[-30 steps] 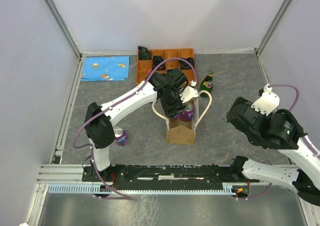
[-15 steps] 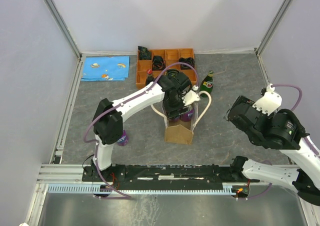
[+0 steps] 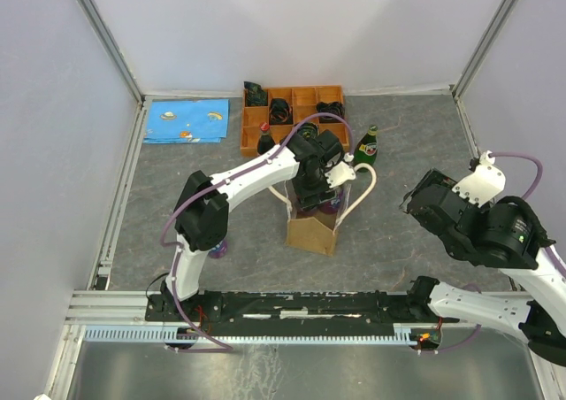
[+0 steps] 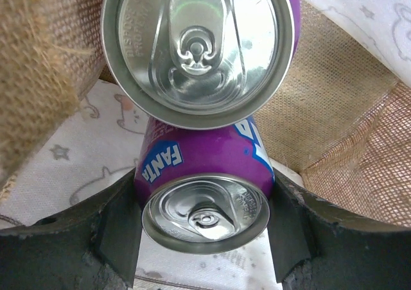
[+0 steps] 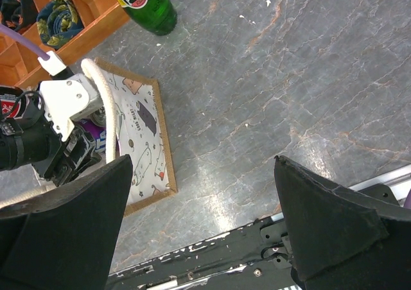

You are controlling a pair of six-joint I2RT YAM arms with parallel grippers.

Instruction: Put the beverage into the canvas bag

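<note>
The canvas bag [image 3: 309, 234] stands open at the table's middle, tan with cream loop handles [image 3: 364, 188]. My left gripper [image 3: 316, 192] is down inside its mouth. In the left wrist view the left gripper [image 4: 205, 194] is shut on a purple Fanta can [image 4: 199, 152], one finger [image 4: 122, 219] on each side. A second purple can [image 4: 196, 46] stands just beyond it on the pale printed lining [image 4: 70, 168]. My right gripper [image 3: 424, 201] hangs open and empty above the table to the bag's right; its view [image 5: 205, 219] shows the bag [image 5: 144, 129] at the left.
A green glass bottle [image 3: 365, 143] stands behind the bag, beside an orange compartment tray [image 3: 301, 99]. A dark bottle [image 3: 263, 137] stands left of it. A blue cloth [image 3: 186, 121] lies at the far left. Another purple can [image 3: 218, 248] stands by the left arm's base.
My left gripper has gone further down into the bag with the can, and the arm's elbow has swung right. The bag has shifted slightly left. The right arm moved a little.
</note>
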